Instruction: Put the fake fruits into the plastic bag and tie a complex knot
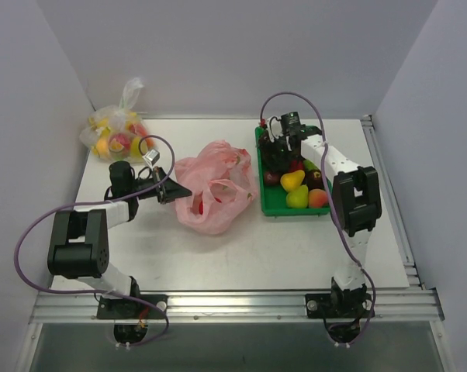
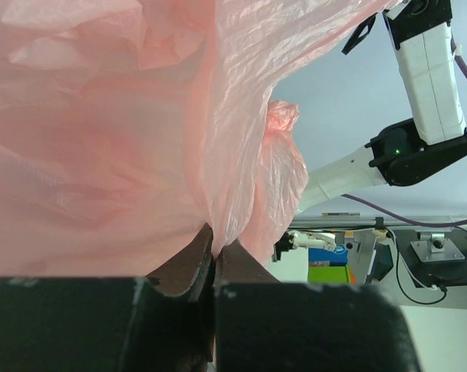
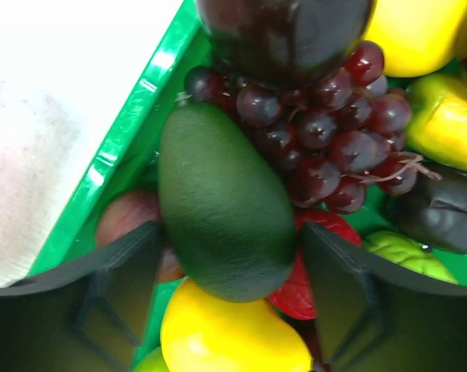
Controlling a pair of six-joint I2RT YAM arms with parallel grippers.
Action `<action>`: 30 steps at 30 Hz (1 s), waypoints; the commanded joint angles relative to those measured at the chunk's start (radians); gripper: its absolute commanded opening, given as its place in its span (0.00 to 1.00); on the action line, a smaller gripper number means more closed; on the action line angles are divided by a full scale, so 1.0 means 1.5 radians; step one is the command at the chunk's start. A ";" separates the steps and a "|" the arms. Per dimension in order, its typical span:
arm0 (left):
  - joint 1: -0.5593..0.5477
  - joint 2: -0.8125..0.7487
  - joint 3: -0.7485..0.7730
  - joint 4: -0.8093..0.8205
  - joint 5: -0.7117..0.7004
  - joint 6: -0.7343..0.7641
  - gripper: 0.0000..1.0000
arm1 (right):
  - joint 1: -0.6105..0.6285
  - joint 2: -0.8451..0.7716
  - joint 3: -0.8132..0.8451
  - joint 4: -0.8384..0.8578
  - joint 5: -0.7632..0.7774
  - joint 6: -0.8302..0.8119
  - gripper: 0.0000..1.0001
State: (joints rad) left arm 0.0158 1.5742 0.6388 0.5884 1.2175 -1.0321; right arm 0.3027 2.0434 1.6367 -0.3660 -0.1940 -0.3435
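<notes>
The pink plastic bag lies crumpled at mid-table, with a reddish shape showing through it. My left gripper is shut on its left edge; in the left wrist view the jaws pinch a fold of the pink film. My right gripper is low over the green tray of fake fruits. In the right wrist view it is open, its fingers on either side of a dark green avocado. Purple grapes and a yellow fruit lie beside it.
A clear bag of yellow-red fruit sits at the back left corner. A yellow pear, a green fruit and a peach lie in the tray's near end. Grey walls enclose the table on three sides.
</notes>
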 commanded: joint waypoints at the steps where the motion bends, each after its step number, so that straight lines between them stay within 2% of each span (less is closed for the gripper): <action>1: 0.004 -0.011 0.012 0.032 0.015 0.015 0.03 | -0.001 -0.007 0.018 -0.008 0.019 -0.013 0.67; 2: 0.004 -0.009 0.016 0.032 0.016 0.016 0.03 | -0.002 -0.014 0.010 -0.009 0.018 -0.013 0.59; 8: 0.002 0.002 0.035 0.032 0.014 0.014 0.03 | -0.015 -0.126 -0.008 -0.042 -0.027 0.001 0.42; 12: -0.002 0.008 0.043 0.031 0.013 0.012 0.03 | -0.016 -0.189 -0.021 -0.064 -0.089 0.022 0.26; 15: -0.005 0.008 0.047 0.030 0.014 0.012 0.03 | -0.009 -0.224 -0.030 -0.076 -0.143 0.037 0.24; 20: -0.005 0.009 0.043 0.031 0.013 0.012 0.03 | 0.065 -0.232 -0.027 -0.074 -0.202 0.022 0.22; 25: -0.005 0.009 0.040 0.030 0.009 0.013 0.03 | 0.151 -0.183 -0.011 -0.067 -0.209 0.014 0.18; 30: -0.004 0.006 0.046 0.029 0.009 0.012 0.03 | 0.226 -0.185 -0.058 -0.054 -0.198 -0.030 0.16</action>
State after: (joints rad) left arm 0.0135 1.5833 0.6720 0.5884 1.2167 -1.0321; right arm 0.6022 1.7935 1.5768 -0.4347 -0.4717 -0.3367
